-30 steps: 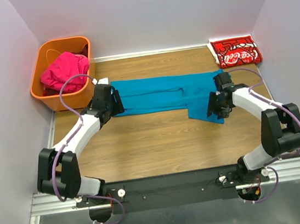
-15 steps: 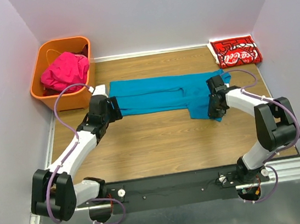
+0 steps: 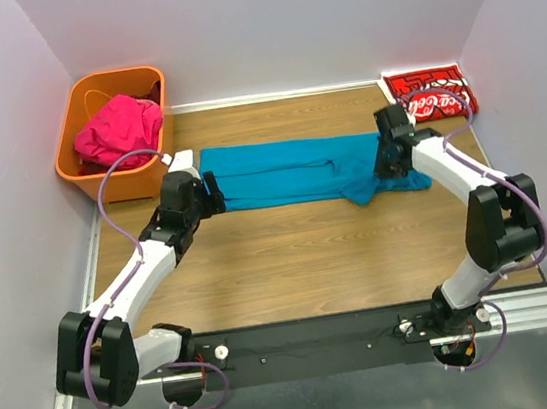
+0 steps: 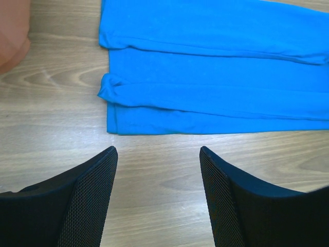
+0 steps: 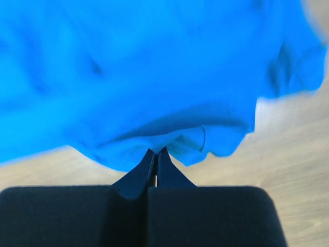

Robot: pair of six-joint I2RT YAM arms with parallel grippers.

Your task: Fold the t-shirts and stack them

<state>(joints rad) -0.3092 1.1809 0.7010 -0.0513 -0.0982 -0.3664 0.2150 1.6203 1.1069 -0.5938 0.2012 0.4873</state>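
Note:
The teal-blue t-shirt (image 3: 289, 170) lies as a long folded strip across the far part of the wooden table (image 3: 290, 253). My right gripper (image 3: 386, 164) is shut on the hem of its right end (image 5: 180, 139), and the cloth there is lifted and bunched. My left gripper (image 3: 210, 195) stands open just short of the strip's left edge (image 4: 110, 110), with bare wood between its fingers (image 4: 97, 175). A folded red t-shirt with white script (image 3: 429, 94) lies at the far right corner. The magenta-pink t-shirt (image 3: 118, 129) is crumpled in the basket.
The orange plastic basket (image 3: 100, 177) stands at the far left corner, close behind the left arm; its rim shows in the left wrist view (image 4: 13, 36). White walls close in the table on three sides.
My right gripper has closed on the blue shirt's right flap and carried it up and away from me, so the hanging part has shortened. The left gripper has barely moved and stays open.

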